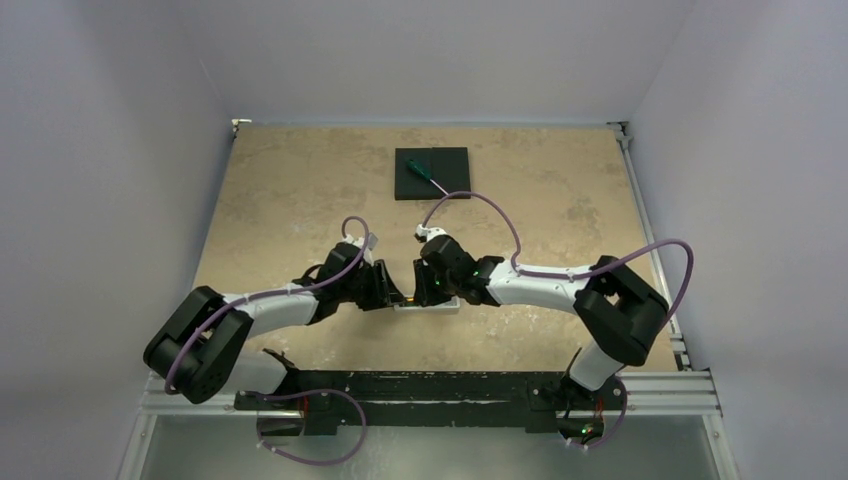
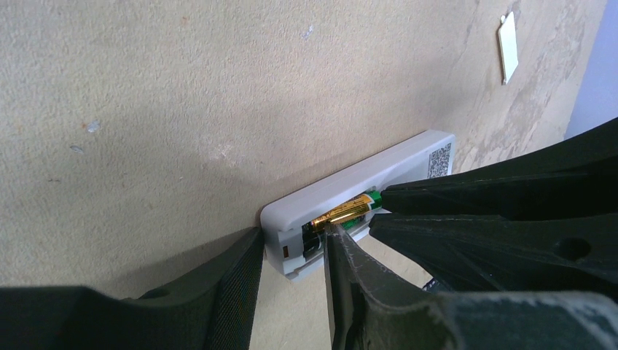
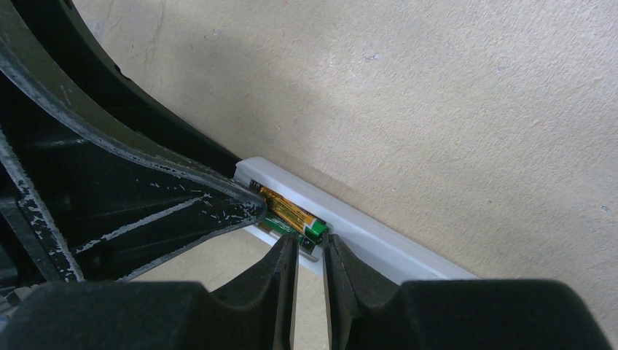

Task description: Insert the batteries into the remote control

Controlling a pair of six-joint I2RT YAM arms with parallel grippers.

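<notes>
Left hand [image 2: 293, 244] clamps the remote's [image 2: 379, 169] end while right hand [image 3: 310, 246] pinches a battery [image 3: 289, 212] in its bay — pushed askew, it could jam or spring out.

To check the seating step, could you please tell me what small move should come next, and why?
Probably the right gripper should nudge the gold-and-green cylindrical battery down: it lies in the open bay of the slim white rectangular remote control, fingertips at its green end, the left gripper bracing the remote's end.
</notes>
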